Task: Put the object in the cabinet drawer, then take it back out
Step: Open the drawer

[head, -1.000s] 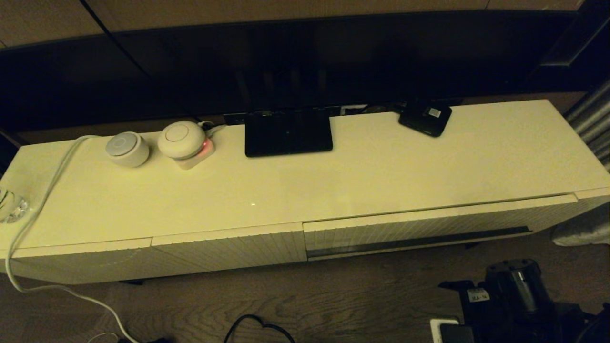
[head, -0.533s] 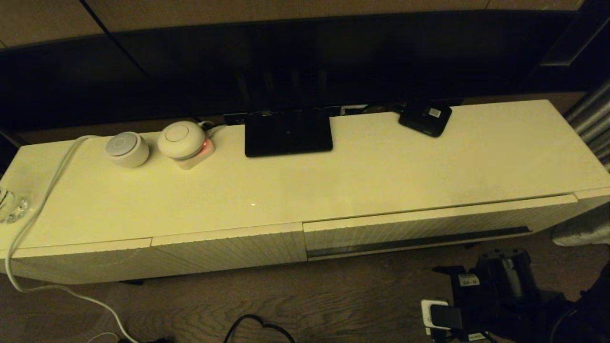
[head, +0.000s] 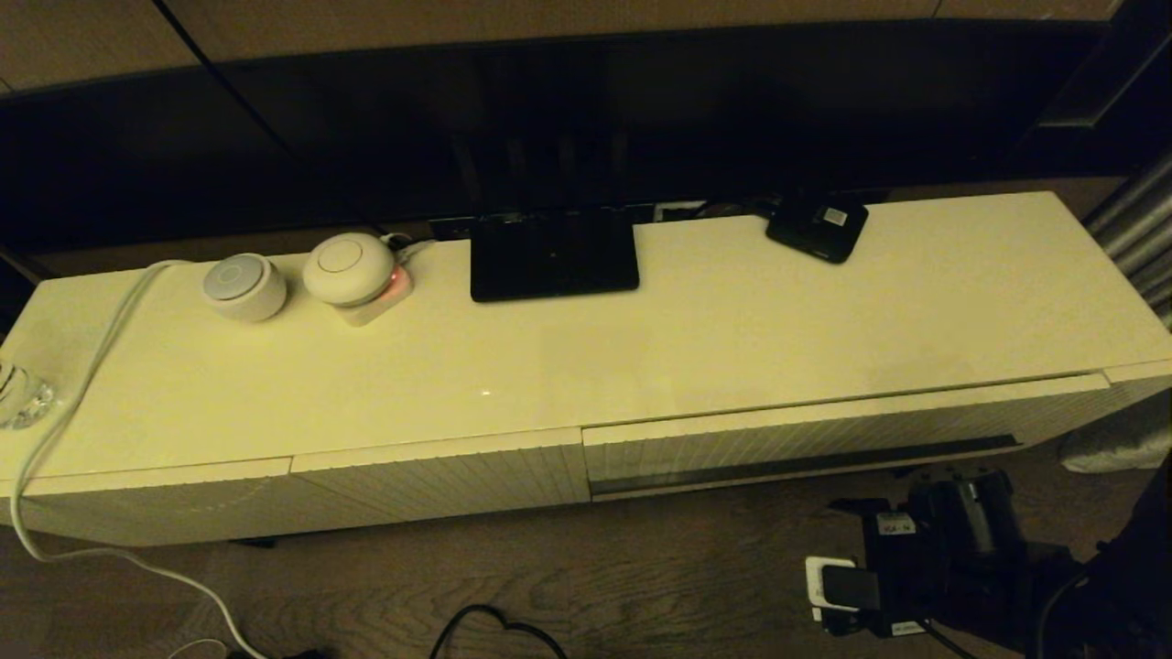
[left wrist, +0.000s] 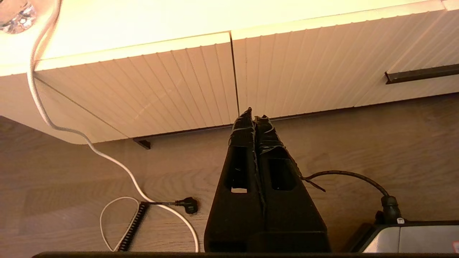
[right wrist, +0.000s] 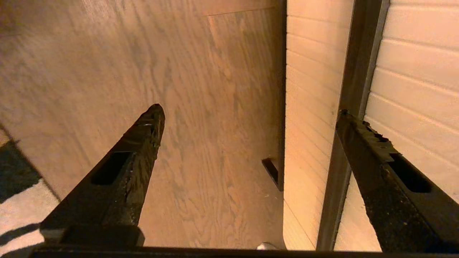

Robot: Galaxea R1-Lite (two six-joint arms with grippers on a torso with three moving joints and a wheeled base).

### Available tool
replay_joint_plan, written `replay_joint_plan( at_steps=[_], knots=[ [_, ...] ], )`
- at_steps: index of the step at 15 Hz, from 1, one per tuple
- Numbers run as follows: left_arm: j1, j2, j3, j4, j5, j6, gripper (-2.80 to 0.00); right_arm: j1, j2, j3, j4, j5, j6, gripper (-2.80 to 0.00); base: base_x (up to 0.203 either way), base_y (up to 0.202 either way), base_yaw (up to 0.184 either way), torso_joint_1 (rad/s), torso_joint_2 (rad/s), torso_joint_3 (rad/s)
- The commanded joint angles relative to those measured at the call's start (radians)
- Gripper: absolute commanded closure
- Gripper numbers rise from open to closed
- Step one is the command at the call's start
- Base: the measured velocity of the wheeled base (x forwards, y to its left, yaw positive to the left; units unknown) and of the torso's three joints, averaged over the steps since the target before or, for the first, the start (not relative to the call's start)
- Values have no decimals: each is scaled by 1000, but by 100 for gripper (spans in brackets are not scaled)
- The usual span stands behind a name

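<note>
Right gripper (right wrist: 251, 111) is spread wide, nothing between the fingers, low over the wood floor (right wrist: 200, 107) in front of the cabinet. One finger (right wrist: 373, 150) lies across the dark slot (right wrist: 346, 107) of the drawer (right wrist: 416, 71); can't tell if it touches the ribbed front. The other finger (right wrist: 143, 132) is out over bare floor, well apart from the drawer. In the head view the right arm (head: 952, 549) sits just in front of and below the slot (head: 806, 462), near the right end of the drawer (head: 824, 435), which is closed flush with the cabinet.

Left gripper (left wrist: 254, 116) has its fingers pressed together, holding nothing, hanging above the floor and pointing at the seam between the two plain ribbed fronts (left wrist: 161, 82), left of the slotted drawer (left wrist: 322, 64). Near the fronts but apart from them. A white cable (left wrist: 46, 111) runs off the cabinet top down to the floor on the left side of it, with a black plug (left wrist: 188, 205) lying on the floor closer in.

Umbrella: not visible in any view. On the cabinet top (head: 641, 348), well beyond both grippers: two round white devices (head: 293, 275), a flat black stand (head: 552, 256), a small black box (head: 817, 227) with a white label.
</note>
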State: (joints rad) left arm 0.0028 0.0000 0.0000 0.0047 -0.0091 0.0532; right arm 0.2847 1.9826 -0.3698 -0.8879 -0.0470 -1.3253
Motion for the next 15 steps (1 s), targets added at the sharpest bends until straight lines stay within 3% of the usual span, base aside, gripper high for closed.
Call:
replay_joint_plan(
  at_steps=[1, 15],
  knots=[
    [0, 0, 3, 0, 0, 0, 0, -2, 15, -11, -5, 1, -8, -280, 0, 0, 0, 0, 0, 0],
    [0, 0, 3, 0, 0, 0, 0, -2, 58, -64, -5, 93, -8, -280, 0, 0, 0, 0, 0, 0]
  ],
)
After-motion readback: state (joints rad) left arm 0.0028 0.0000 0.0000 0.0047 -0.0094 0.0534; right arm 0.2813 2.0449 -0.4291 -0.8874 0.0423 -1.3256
